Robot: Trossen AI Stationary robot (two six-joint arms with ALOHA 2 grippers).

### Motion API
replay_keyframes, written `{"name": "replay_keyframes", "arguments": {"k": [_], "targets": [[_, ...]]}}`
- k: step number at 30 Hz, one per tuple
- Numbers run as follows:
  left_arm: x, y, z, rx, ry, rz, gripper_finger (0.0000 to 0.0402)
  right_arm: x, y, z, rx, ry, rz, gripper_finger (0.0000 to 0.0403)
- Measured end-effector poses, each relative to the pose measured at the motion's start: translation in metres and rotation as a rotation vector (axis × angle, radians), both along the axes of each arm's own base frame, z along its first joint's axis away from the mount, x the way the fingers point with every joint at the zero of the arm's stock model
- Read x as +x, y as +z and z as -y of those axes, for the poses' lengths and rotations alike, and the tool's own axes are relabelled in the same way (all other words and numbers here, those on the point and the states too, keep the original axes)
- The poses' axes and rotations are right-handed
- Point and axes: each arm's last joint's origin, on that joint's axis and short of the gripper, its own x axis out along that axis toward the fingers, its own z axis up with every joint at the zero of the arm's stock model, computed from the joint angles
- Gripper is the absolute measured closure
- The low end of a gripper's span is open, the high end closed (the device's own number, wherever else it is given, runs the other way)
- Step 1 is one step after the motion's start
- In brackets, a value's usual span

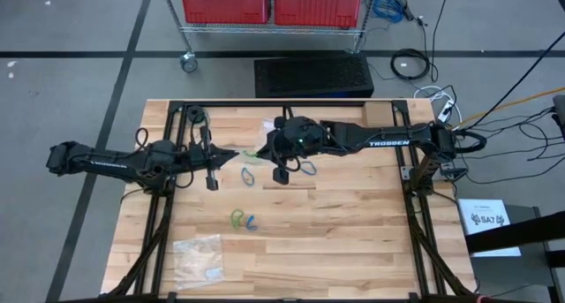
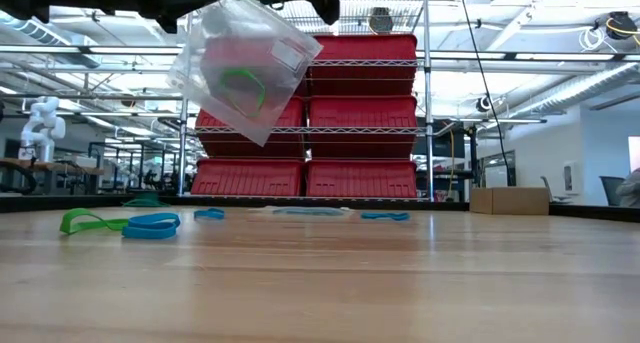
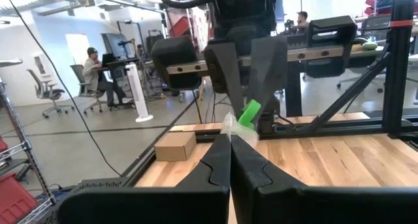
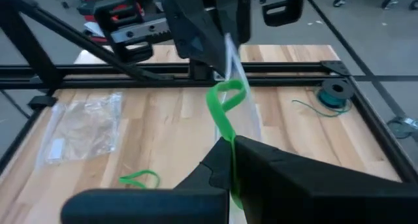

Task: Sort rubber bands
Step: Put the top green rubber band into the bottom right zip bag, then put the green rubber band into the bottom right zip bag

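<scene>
Left gripper clenched on clear crinkly plastic bag, right gripper on green rubber band at its mouth, both raised above wooden table; green rubber band inside; other rubber bands lie loose on table.

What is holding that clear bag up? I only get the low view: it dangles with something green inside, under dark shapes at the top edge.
Observer: The left pincer, shut, pinches the top edge of the clear bag; its own wrist view shows that.
Operator: And the other arm?
Observer: The right pincer meets it tip to tip above the middle of the table, shut on a green rubber band at the bag's mouth.
Operator: Any other bag around?
Observer: Yes, a second bag lies flat on the table, at the lower left of the high view.
</scene>
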Motion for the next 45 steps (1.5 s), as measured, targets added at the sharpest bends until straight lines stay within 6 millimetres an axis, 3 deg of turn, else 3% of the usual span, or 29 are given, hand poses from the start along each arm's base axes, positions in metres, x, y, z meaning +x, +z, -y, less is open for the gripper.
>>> {"name": "replay_keyframes", "arguments": {"k": [9, 16, 23, 29, 34, 40, 45], "targets": [[0.0, 0.001, 0.0, 0.0, 0.0, 0.006, 0.0402, 0.003, -0.004, 0.01, -0.018, -0.061, -0.006, 0.0403], [0.002, -0.001, 0.0, 0.001, 0.0, 0.0, 0.0402, 0.018, -0.034, 0.018, 0.032, -0.046, -0.083, 0.0395], [0.005, -0.003, 0.0, 0.004, 0.001, -0.014, 0.0402, 0.019, -0.034, 0.016, 0.024, -0.035, -0.075, 0.0337], [0.005, -0.002, 0.0, 0.004, 0.001, -0.01, 0.0401, 0.019, -0.022, 0.01, 0.02, -0.02, -0.034, 0.0271], [0.005, -0.002, -0.001, 0.001, 0.031, -0.01, 0.0402, 0.016, -0.009, 0.009, 0.037, -0.027, -0.058, 0.0244], [0.005, -0.003, -0.001, 0.008, 0.057, -0.024, 0.0402, -0.007, 0.012, 0.008, -0.044, -0.033, -0.188, 0.0273], [0.001, -0.002, -0.003, 0.004, 0.093, -0.022, 0.0402, -0.028, 0.014, -0.004, -0.073, -0.015, -0.328, 0.0365]]}}
